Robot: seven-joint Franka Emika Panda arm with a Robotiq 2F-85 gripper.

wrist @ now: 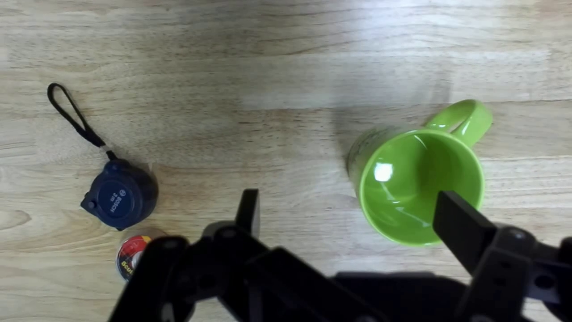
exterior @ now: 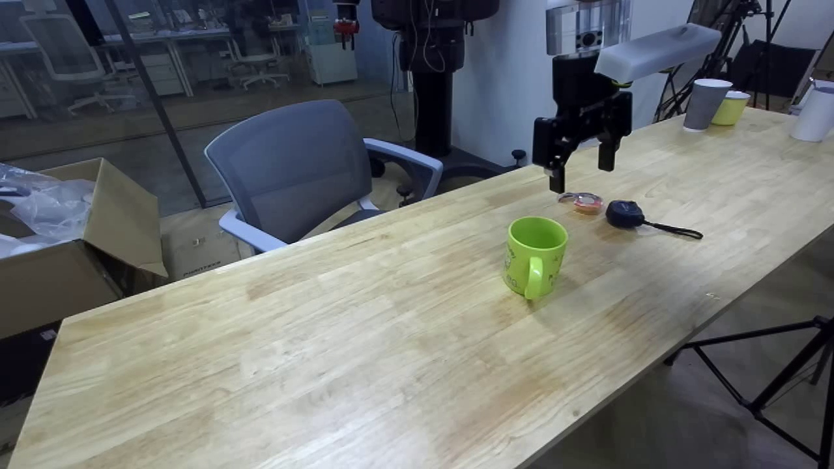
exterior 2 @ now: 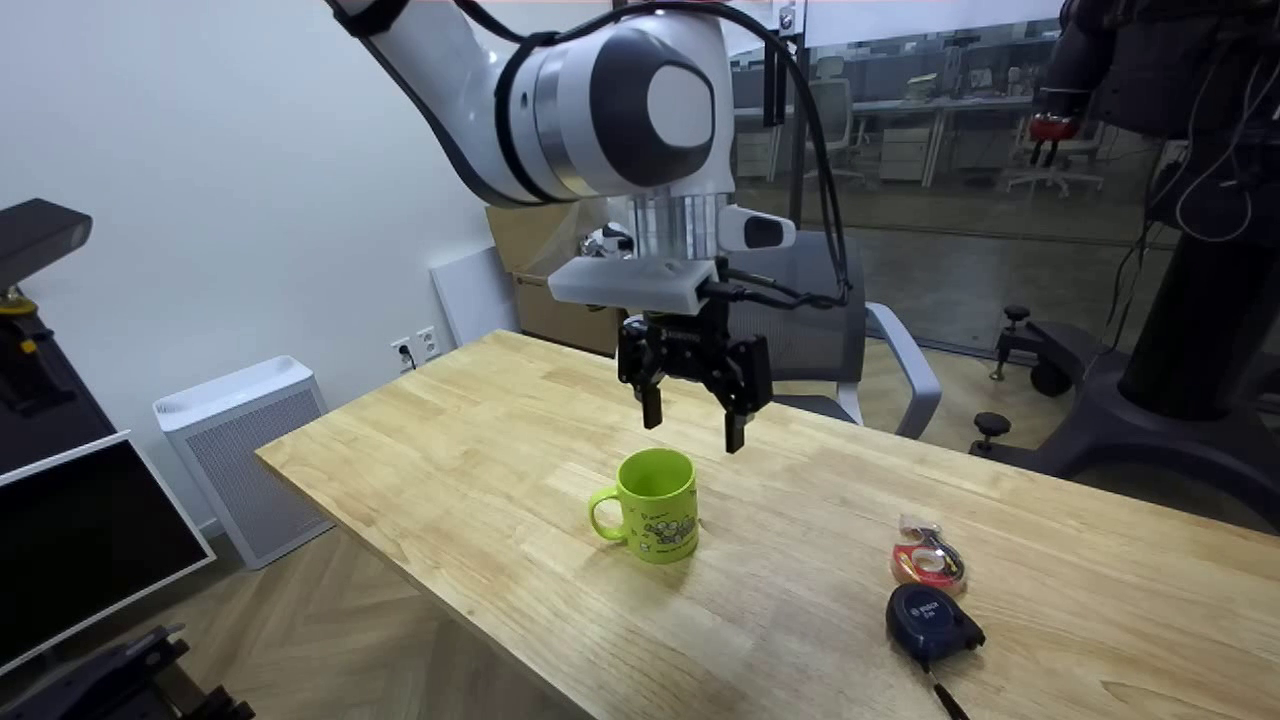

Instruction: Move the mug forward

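Observation:
The lime-green mug stands upright on the wooden table in both exterior views (exterior: 519,264) (exterior 2: 668,520). Printed drawings show on its side. In the wrist view the mug (wrist: 402,192) is seen from above, with its handle pointing to the upper right; its inside looks empty. My gripper (exterior: 582,170) is open and empty, above the table and apart from the mug. It also shows above and behind the mug in an exterior view (exterior 2: 693,425). In the wrist view one finger of the gripper (wrist: 351,208) overlaps the mug's rim, and the other is over bare wood.
A dark blue tape measure (exterior 2: 928,622) with a black strap and a red tape roll (exterior 2: 925,565) lie near the mug. A grey cup (exterior: 705,107), a yellowish cup (exterior: 731,111) and a white container (exterior: 813,114) stand farther along the table. A chair (exterior: 293,169) stands at the table's edge.

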